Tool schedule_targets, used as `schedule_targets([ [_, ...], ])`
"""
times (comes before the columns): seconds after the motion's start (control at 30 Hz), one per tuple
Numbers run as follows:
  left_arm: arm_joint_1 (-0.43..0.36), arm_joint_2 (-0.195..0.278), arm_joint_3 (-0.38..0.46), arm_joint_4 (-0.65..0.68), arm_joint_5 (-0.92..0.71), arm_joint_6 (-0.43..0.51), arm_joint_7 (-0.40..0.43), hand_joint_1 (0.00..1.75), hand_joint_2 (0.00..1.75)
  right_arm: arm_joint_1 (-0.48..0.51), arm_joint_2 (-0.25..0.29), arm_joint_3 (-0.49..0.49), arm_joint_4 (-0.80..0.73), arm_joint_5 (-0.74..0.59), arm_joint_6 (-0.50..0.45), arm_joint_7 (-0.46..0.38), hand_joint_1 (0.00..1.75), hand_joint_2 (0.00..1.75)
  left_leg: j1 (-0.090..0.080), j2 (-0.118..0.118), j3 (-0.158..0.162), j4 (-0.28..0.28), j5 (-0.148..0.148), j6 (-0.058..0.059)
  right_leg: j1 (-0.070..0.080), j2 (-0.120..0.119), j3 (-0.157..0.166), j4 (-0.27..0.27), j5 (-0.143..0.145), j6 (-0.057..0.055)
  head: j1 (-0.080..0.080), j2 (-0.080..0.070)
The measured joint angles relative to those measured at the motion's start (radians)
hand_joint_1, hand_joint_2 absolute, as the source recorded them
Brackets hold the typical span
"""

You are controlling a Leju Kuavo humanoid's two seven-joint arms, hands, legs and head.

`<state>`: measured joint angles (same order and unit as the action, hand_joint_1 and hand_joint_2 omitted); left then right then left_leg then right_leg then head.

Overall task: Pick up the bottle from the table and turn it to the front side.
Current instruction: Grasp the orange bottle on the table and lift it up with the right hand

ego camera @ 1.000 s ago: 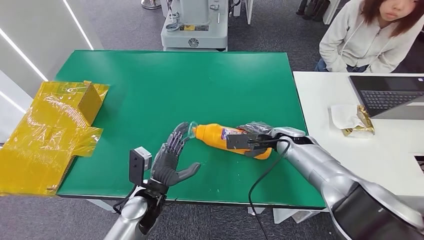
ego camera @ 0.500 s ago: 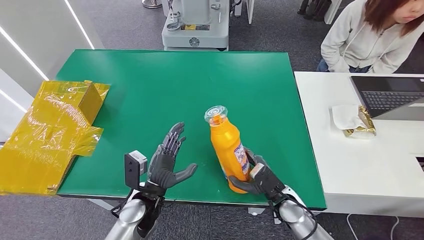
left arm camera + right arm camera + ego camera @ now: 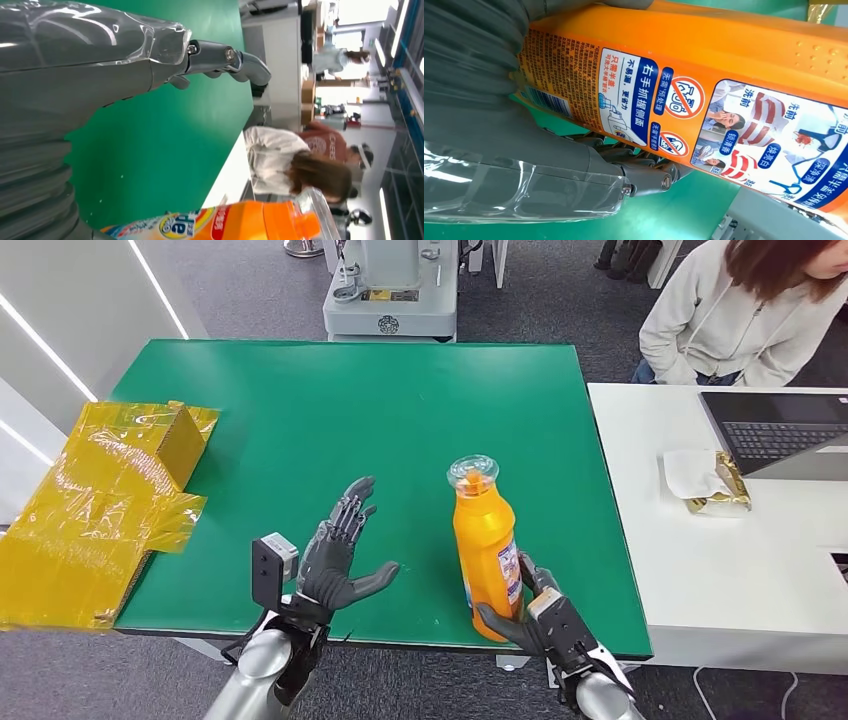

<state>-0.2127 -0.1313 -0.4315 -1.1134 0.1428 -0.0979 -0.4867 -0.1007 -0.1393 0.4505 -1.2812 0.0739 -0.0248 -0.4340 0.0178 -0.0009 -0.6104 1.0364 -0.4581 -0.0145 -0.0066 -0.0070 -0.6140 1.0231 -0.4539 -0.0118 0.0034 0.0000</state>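
R hand (image 3: 535, 620) grips the bottle (image 3: 485, 552) low on its body, fingers wrapped round the base end, at the near edge of the green table (image 3: 300, 410). Bottle stands upright w/ clear cap (image 3: 472, 472) on top, base at or just above the mat (can't tell if touching). In the right wrist view the label w/ blue panels and warning icons (image 3: 684, 97) faces the camera, and the hand (image 3: 499, 130) presses against the bottle (image 3: 724, 45) from the label side.

L hand (image 3: 338, 558) is spread, palm turned toward the bottle, thumb out, holding nothing; it hovers over the near edge, apart from the bottle w/ bare green between them. Left wrist view: fingers jut over the mat, bottle (image 3: 235, 225) off to its side, not touching.

Room: beyond both hands the mat runs bare to the far edge. Outboard of the L hand, yellow wrapped box (image 3: 100, 500) overhangs the table's left edge, well apart. Outboard of the R hand, table edge is near, then a white desk (image 3: 720, 570) butted beside it w/ laptop (image 3: 775, 430) and a foil packet (image 3: 715, 485). A person (image 3: 740, 310) sits past the desk's far corner.
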Motion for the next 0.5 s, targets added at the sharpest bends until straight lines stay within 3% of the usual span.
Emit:
schedule_targets([
  [0.2, -0.105, 0.005, 0.000, 0.051, -0.005, -0.065, 0.033, 0.00, 1.75, -0.023, 0.029, -0.029, 0.003, 0.044, 0.014, -0.003, 1.75, 1.75, 0.000, 0.000, 0.000, 0.000, 0.001, 0.000, 0.000, 0.000, 0.000, 0.000, 0.001, -0.001, 0.000, 0.000],
  [0.5, -0.362, 0.016, 0.000, 0.204, 0.051, -0.160, 0.128, 0.00, 1.75, -0.235, 0.075, -0.037, 0.107, 0.070, 0.037, -0.007, 1.75, 1.75, 0.000, 0.001, 0.000, 0.000, 0.006, 0.000, 0.000, 0.001, 0.000, 0.001, 0.005, -0.001, 0.000, 0.000],
])
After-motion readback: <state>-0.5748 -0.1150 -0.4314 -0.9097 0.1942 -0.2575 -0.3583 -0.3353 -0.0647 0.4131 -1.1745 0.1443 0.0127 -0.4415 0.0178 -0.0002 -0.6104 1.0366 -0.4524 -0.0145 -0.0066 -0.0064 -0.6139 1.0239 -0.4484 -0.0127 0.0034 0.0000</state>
